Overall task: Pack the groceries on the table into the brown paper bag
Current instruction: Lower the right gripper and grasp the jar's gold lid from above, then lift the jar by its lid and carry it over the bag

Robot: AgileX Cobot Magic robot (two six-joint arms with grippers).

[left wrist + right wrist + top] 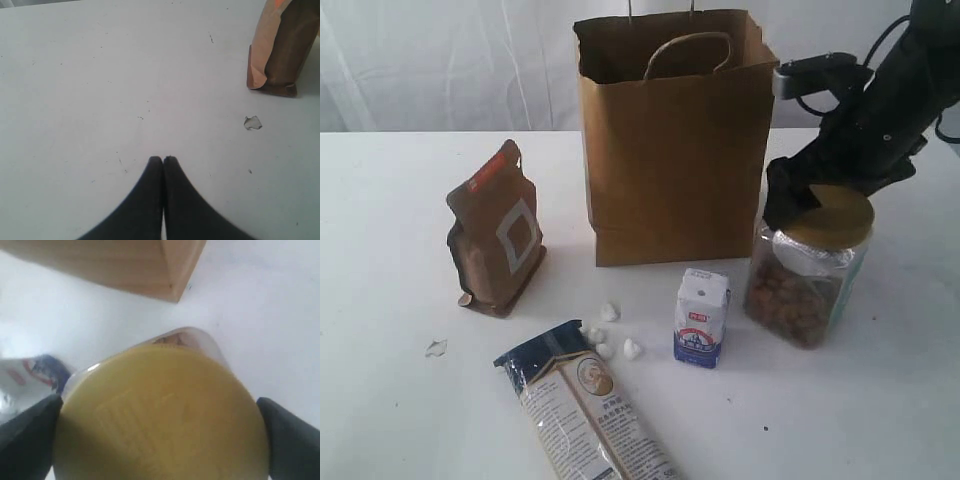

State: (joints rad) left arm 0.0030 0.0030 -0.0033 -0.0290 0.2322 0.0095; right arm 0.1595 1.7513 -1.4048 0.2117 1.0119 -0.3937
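Right tool (159,401) spread around the tan-lidded clear jar (805,285), possibly touching its lid; left tool (163,160) pressed together above the white worktop (100,75).

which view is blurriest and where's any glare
right wrist view is blurriest: the tan jar lid fills it out of focus, the gripper fingers beside it soft too; left wrist view is sharp on the table; exterior view is evenly lit, slight sheen on the clear jar

Pincer (157,407) astride tan-lidded clear jar (165,425)
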